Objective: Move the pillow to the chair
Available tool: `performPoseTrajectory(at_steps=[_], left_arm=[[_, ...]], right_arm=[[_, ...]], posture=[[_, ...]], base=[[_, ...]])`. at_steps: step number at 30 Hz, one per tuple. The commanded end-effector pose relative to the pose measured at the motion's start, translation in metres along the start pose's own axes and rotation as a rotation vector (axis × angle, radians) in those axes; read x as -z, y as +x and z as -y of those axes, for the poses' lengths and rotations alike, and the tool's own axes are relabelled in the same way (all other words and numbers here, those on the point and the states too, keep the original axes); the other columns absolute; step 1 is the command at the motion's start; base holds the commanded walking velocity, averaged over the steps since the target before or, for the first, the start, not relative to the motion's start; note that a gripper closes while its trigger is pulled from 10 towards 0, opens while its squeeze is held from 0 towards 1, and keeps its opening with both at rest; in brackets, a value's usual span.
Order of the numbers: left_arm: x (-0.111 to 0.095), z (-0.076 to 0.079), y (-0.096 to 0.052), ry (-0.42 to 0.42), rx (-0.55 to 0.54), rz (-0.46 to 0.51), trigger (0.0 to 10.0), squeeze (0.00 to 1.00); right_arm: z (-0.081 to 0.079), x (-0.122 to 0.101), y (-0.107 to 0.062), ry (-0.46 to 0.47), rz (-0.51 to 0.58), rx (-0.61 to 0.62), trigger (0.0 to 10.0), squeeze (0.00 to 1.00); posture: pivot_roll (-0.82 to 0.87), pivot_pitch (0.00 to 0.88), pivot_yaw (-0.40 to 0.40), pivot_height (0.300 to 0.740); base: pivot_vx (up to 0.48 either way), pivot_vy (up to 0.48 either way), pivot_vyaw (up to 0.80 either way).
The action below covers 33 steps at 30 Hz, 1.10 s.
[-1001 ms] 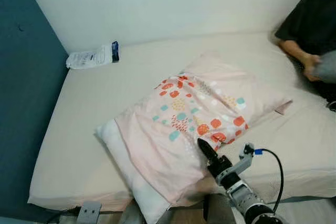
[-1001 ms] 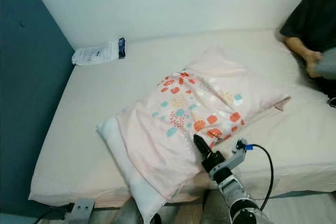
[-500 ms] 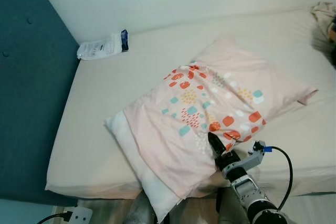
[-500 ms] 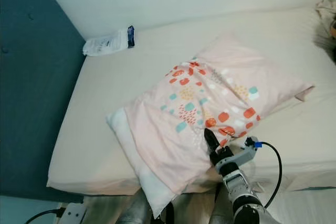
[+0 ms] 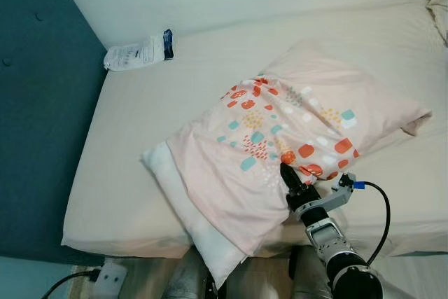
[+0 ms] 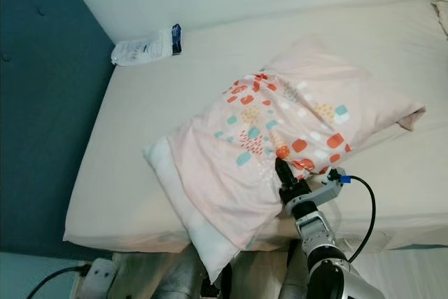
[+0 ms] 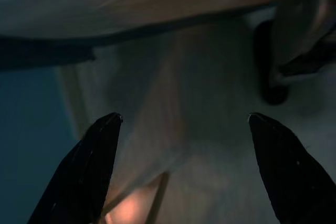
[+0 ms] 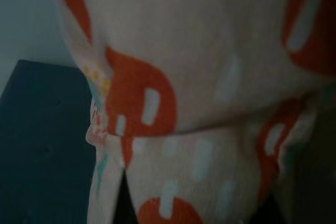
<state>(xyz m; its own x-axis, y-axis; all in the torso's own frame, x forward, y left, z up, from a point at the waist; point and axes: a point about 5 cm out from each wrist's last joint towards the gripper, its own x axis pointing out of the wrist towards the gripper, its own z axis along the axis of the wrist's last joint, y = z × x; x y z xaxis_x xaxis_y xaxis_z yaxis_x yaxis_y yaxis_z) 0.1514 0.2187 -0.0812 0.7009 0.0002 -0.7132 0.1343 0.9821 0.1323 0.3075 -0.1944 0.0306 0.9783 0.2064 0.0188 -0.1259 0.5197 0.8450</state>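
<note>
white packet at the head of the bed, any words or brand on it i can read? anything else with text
White packet with a dark blue end, lying on the mattress near the wall: it carries dark print, too small and blurred to read.
Pillow: its pink case shows only orange, teal, yellow and white patches, no lettering. The right gripper is at its near edge.
Nothing else carries readable text.

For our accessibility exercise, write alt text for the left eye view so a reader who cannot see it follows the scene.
The robot's right gripper presses into the near edge of a pink pillow with orange and teal patches, lying askew on a cream bed. A white packet lies near the bed's far corner, beside a dark teal headboard.
</note>
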Motion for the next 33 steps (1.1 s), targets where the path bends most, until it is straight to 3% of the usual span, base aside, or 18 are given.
performPoseTrajectory(at_steps=[1,8,11,14,17,19,22,33], left_arm=[[0.010,0.000,-0.003,-0.029,-0.018,-0.041,10.0,0.00],[-0.011,0.005,0.008,-0.119,-0.046,0.002,10.0,0.00],[-0.024,0.003,0.014,-0.184,-0.073,0.036,10.0,0.00],[-0.046,-0.003,0.021,-0.252,-0.103,0.096,10.0,0.00],[-0.054,-0.004,0.023,-0.264,-0.107,0.116,10.0,0.00],[-0.069,-0.004,0.027,-0.287,-0.111,0.148,10.0,0.00],[-0.076,-0.002,0.030,-0.311,-0.115,0.151,10.0,0.00],[-0.061,0.008,0.029,-0.413,-0.119,0.087,10.0,0.00]], right_arm=[[0.000,0.002,0.000,-0.011,-0.016,0.016,0.0,0.00],[-0.001,-0.004,0.005,-0.087,-0.041,0.041,0.0,0.00],[-0.015,-0.008,0.017,-0.145,-0.050,-0.023,0.0,0.00],[-0.040,-0.013,0.037,-0.221,-0.058,-0.137,0.0,0.00],[-0.049,-0.012,0.043,-0.273,-0.078,-0.166,0.0,0.00],[-0.069,-0.003,0.055,-0.381,-0.144,-0.262,0.0,0.00],[-0.087,0.009,0.062,-0.404,-0.202,-0.360,0.0,0.00],[-0.076,0.019,0.055,-0.354,-0.245,-0.335,0.0,0.00]], posture=[[0.02,0.284,0.119,0.631],[-0.04,0.229,0.074,0.631],[-0.07,0.201,0.055,0.631],[-0.09,0.160,0.033,0.631],[-0.09,0.148,0.029,0.631],[-0.10,0.107,0.014,0.631],[-0.11,0.077,0.003,0.631],[-0.12,0.033,-0.011,0.666]], base=[[0.000,0.000,0.00],[0.000,0.000,0.00],[0.000,0.000,0.00],[0.000,0.000,0.00],[0.000,0.000,0.00],[0.000,0.000,0.00],[0.000,0.000,0.00],[0.000,0.000,0.00]])
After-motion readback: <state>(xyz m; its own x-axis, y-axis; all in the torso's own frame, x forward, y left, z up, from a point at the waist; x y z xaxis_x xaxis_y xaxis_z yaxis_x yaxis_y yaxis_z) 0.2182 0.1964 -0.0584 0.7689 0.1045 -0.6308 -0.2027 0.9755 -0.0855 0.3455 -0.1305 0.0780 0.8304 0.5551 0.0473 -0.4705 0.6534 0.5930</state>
